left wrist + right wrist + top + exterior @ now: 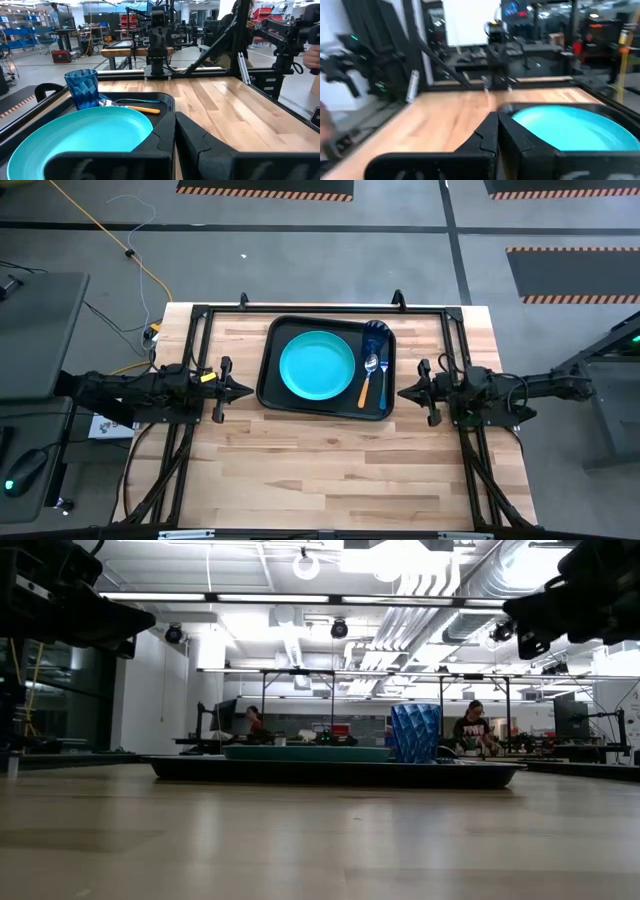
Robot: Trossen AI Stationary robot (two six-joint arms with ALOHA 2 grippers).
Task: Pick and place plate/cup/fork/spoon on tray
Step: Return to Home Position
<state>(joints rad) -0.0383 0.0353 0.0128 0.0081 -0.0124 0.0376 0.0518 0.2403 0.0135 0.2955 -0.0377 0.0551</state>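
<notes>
closest to the left wrist lens, the left end effector (175, 131) shows its two dark fingers pressed together with nothing between them. the right end effector (497, 131) looks the same in its own wrist view: clenched and empty.

seen from above, the tray (264, 376) lies on the counter (330, 470) between the two arms, and its long axis runs from one arm toward the other. the left end effector sits just beside the tray's left rim and the right one just beside its right rim. each points inward at the tray, and they are about equally near.

on the tray, the plate (317, 366) fills the left and middle. the cup (376, 335) stands upright in the right corner toward the top of the high view (so on the right arm's side). an orange-handled spoon (366, 380) and a blue-handled utensil (383, 388) lie side by side just below it.

everything seems placed, so i judge that no retreat is left: each arm is already drawn back, beside the tray.
</notes>
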